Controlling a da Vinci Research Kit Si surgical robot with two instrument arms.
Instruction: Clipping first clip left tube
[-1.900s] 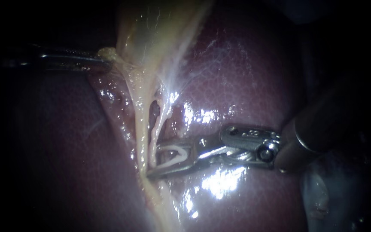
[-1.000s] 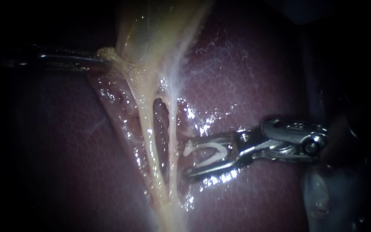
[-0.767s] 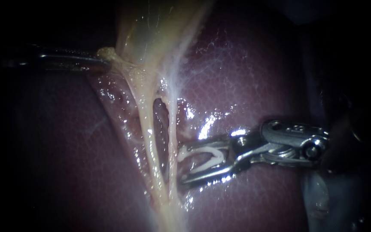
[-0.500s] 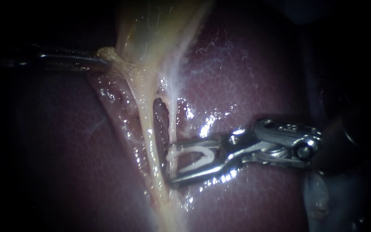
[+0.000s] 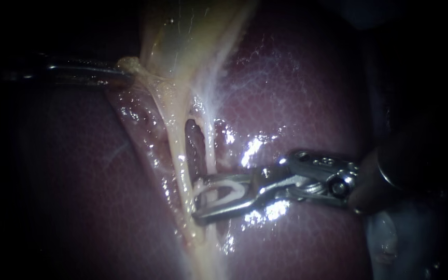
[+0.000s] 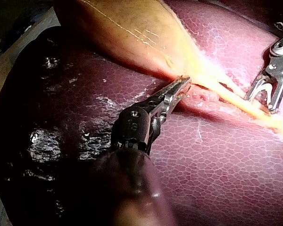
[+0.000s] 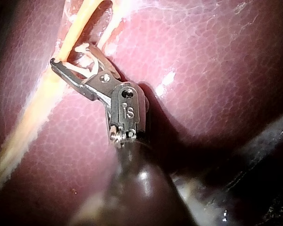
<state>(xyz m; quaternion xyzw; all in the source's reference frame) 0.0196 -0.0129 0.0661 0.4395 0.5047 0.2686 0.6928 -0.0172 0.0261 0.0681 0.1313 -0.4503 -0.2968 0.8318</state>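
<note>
**Clip brought to the tubes; left tube not yet clipped.**

The left instrument (image 5: 127, 70), its pincer pressed together on the lower edge of the gallbladder (image 5: 182, 36), holds that tissue out to the side. The evident purpose is to keep the left tube (image 5: 178, 161) and right tube (image 5: 211, 150) taut and parted, with a dark window between them. The right instrument (image 5: 197, 199) lies low over the liver (image 5: 296, 93), its pincer spread and pinching an open white clip (image 5: 229, 189) seated against both jaws. The right tube crosses the clip's mouth and the tips sit just beside the left tube. Whether that tube is inside the clip cannot be told. Room is tight ahead, where the tubes converge below the tips. Bare liver behind the instrument leaves a free path for withdrawal.
</note>
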